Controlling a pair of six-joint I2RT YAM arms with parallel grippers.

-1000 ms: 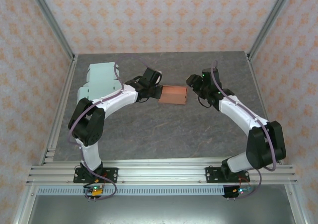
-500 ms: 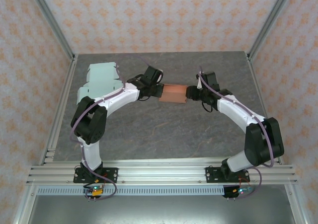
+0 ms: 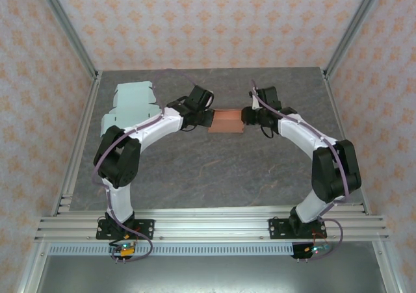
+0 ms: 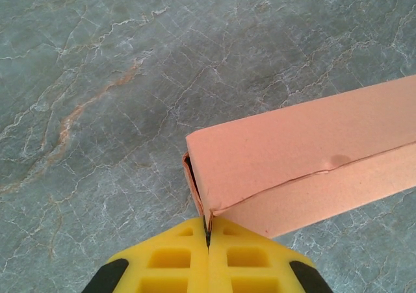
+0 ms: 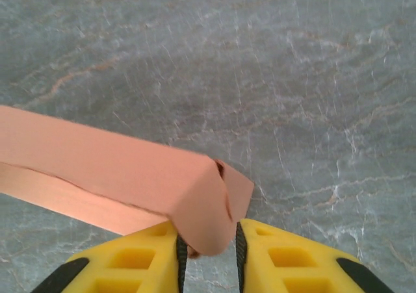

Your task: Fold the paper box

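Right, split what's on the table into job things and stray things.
Job: box, pinched at one end by the left claw; right claw around its other end.
Stray: pale green flat sheets at the far left of the table.

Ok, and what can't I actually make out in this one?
- Right wrist view: the right gripper flanks the paper box end; whether it actually grips is hidden by the flap itself.
- Left wrist view: the left gripper pinches a box corner; how much paper it holds is hidden inside the closed jaws.
- Top view: both jaws are too small to read; the left arm covers part of the pale sheet.
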